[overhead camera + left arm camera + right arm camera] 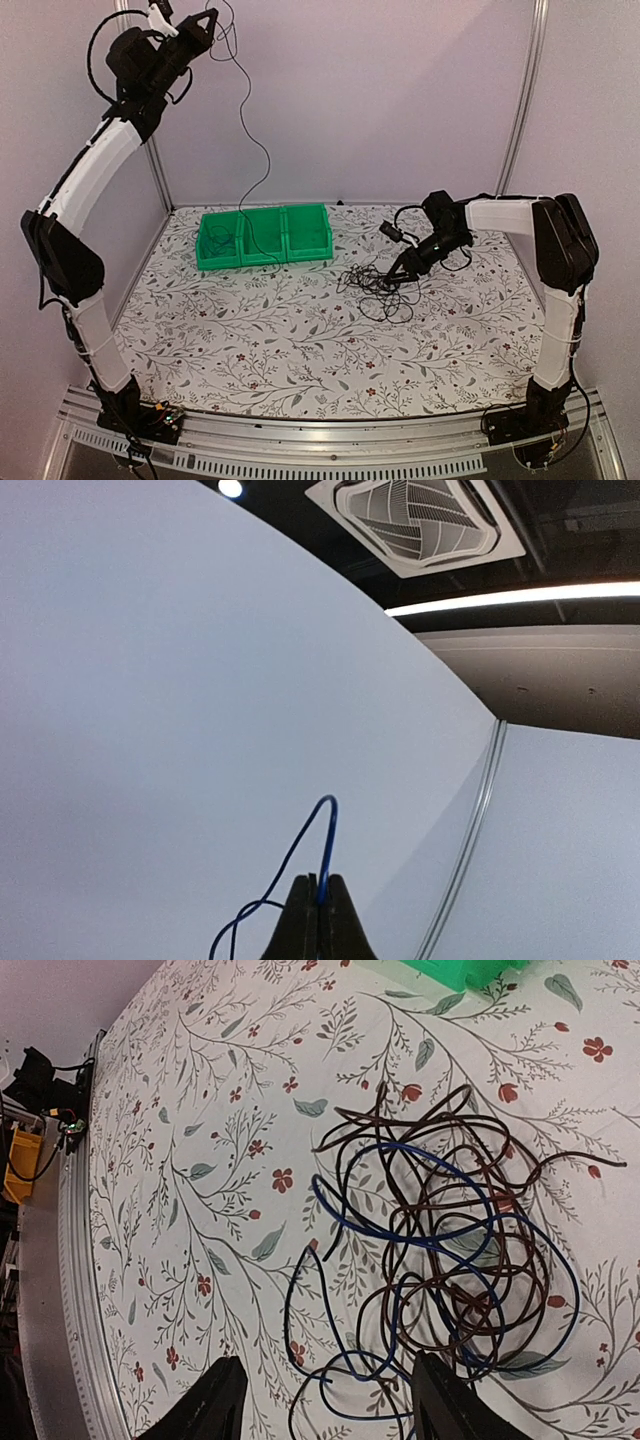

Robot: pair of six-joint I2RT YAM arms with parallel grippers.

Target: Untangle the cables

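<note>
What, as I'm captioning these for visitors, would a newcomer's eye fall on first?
The left arm's fingers, raised high at the back left corner, are shut on a thin blue cable that trails down to the row of green plastic bins. On the flowered table, right of the bins, lies a tangle of thin dark and blue cables, with the right arm's fingers open over it.

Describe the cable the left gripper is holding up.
Thin blue cable, pinched in the shut left gripper, which is raised high. A short loop arcs above the jaws. From there one long, slack, wavy strand hangs down to the row of green bins; where it ends I cannot tell.
</note>
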